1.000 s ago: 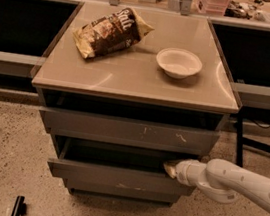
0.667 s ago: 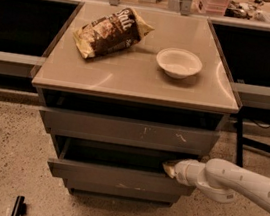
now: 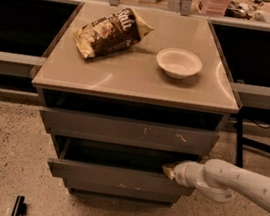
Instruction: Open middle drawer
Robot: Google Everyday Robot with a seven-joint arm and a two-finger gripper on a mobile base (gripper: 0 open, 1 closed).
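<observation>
drawer (image 3: 114, 176), middle of three, under scratched top front (image 3: 121, 130): part-way out, dark gap behind its front. pincer (image 3: 170, 171) at right end of drawer's upper edge, in gap; opening and hold: cannot tell. step judged: pull-out phase. next: straight level pull outward, keeping contact.

The arm behind my gripper has shifted from a second ago. My gripper (image 3: 168, 170) sits as before at the right end of the middle drawer (image 3: 114, 176), which is pulled out no farther.
</observation>
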